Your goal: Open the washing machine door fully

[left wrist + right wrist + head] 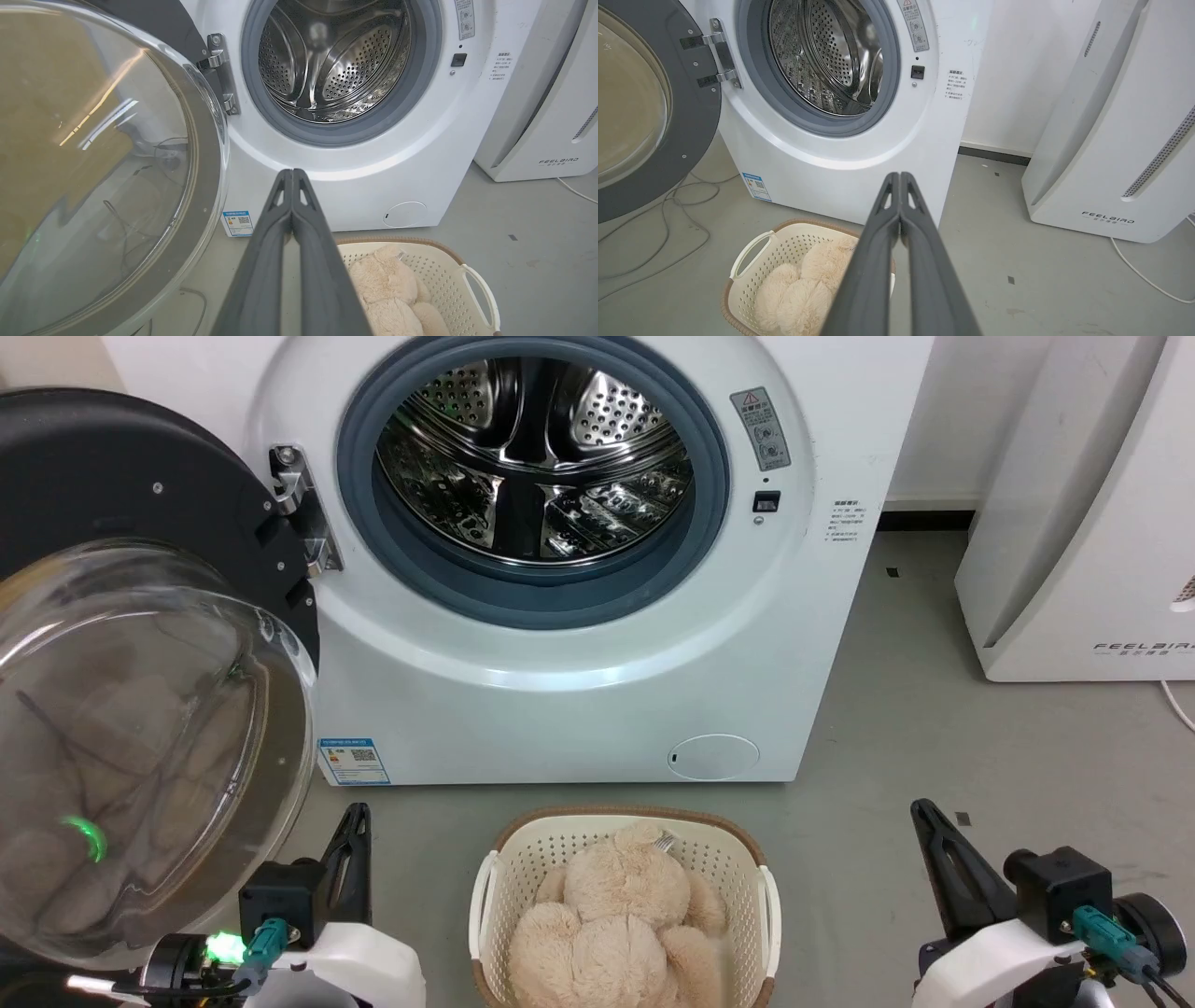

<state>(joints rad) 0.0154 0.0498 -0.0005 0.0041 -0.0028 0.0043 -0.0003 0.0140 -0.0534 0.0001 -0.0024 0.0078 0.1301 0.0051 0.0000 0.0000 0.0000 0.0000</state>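
Note:
The white washing machine (560, 700) faces me with its steel drum (537, 457) exposed inside the grey gasket. Its round black door (121, 485) stands swung wide to the left on its hinge (303, 513), the clear glass bowl (140, 737) bulging toward me. The same door (103, 154) takes up the left of the left wrist view and shows as a door (649, 107) at the left of the right wrist view. My left gripper (292, 175) is shut and empty, just right of the door's edge. My right gripper (899, 178) is shut and empty, apart from the machine.
A white basket (495, 887) holding a beige plush toy (621, 924) stands on the grey floor in front of the machine. A white appliance marked FEELBIRD (1083, 513) stands to the right. Cables (658, 219) lie on the floor under the door.

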